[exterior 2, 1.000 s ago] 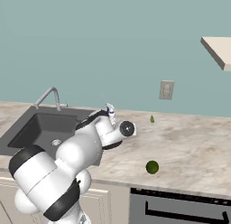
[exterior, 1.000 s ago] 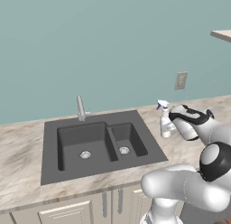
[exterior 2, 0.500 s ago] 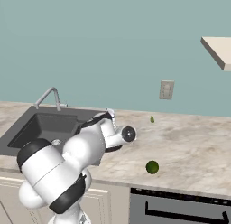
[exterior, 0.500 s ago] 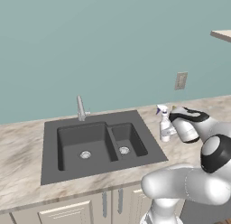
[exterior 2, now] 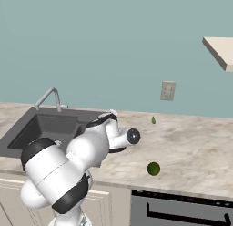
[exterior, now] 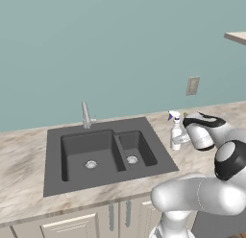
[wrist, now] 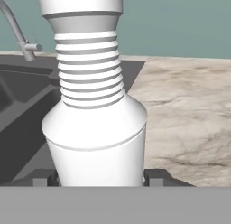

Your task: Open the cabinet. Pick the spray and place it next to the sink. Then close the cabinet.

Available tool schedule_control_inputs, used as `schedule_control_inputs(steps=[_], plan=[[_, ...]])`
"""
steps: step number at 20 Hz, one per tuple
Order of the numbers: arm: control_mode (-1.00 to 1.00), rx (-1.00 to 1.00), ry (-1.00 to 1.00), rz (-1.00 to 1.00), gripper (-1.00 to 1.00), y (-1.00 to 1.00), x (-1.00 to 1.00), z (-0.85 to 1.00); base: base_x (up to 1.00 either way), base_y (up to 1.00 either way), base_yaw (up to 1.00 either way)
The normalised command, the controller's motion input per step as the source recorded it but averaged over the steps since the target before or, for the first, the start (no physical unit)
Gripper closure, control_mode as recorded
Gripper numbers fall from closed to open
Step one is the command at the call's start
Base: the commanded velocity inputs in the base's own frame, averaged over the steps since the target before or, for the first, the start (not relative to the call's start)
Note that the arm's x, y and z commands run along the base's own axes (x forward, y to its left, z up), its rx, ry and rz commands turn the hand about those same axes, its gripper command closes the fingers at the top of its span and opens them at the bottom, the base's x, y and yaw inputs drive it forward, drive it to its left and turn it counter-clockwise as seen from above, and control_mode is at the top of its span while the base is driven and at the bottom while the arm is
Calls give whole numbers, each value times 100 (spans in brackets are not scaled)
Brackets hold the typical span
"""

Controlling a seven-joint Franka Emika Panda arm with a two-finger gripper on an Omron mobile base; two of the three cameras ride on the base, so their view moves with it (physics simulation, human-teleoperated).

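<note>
Spray: a small white bottle (exterior: 177, 135) with a ribbed neck and a blue nozzle tip, standing upright just beside the right edge of the sink, its base at or just above the marble desk; I cannot tell whether it touches.
Gripper: the gripper (exterior: 181, 139) is clamped on the lower body of the spray; in the hand view the two dark fingertips (wrist: 154, 177) press against either side of the bottle (wrist: 95, 128).
Sink: a dark grey double-basin sink (exterior: 103, 153) set into the desk, large bowl on the left, small bowl on the right, nearest the spray.
Faucet: a slim silver faucet (exterior: 86, 115) rises at the back rim of the sink.
Desk: a beige marble desk (exterior 2: 191, 152) runs to both sides of the sink.
Green things: a small round green fruit (exterior 2: 154, 168) lies on the desk well to the right of the sink; a smaller green piece (exterior 2: 154, 120) sits farther back near the wall.
Wall: a teal wall with an outlet plate (exterior: 192, 86) above the desk, right of the sink.
</note>
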Motion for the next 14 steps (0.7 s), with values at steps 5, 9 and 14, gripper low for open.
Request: schedule_control_inputs(steps=[5, 9, 14], plan=[[-100, 3, -4, 0, 100, -4, 0, -14, 0, 0, 0], [-100, 0, -2, 0, 100, -1, 0, -21, 0, 0, 0], [-100, 0, 0, 0, 100, 0, 0, -19, 0, 0, 0]])
